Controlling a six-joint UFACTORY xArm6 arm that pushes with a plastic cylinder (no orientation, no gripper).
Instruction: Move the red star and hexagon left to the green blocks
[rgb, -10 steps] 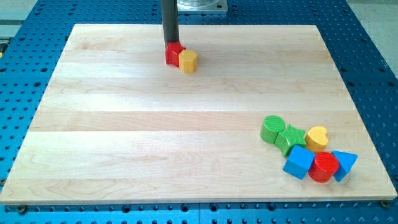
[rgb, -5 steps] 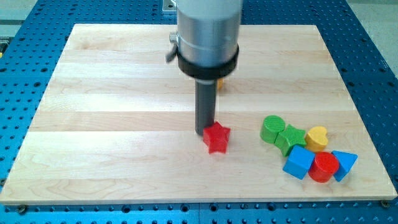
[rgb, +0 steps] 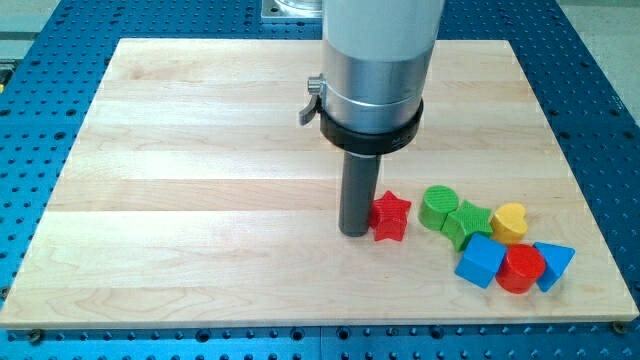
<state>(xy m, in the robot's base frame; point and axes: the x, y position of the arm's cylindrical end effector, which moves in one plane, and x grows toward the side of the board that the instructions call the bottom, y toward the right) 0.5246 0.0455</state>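
Observation:
The red star (rgb: 390, 216) lies on the wooden board (rgb: 180, 200), right of centre. My tip (rgb: 353, 232) stands against the star's left side. The green cylinder (rgb: 437, 207) and the green star (rgb: 467, 222) lie just to the view's right of the red star, with a small gap between the star and the cylinder. The yellow hexagon does not show; the arm's grey body (rgb: 375, 70) covers the part of the board where it lay.
Right of the green blocks lie a yellow heart (rgb: 510, 220), a blue cube (rgb: 482, 260), a red cylinder (rgb: 521, 268) and a blue triangle (rgb: 553, 263), packed close near the board's lower right corner.
The tip has pushed the red star from the board's top centre down and to the view's right, close to the green cylinder. The yellow hexagon was left behind and is now hidden by the arm.

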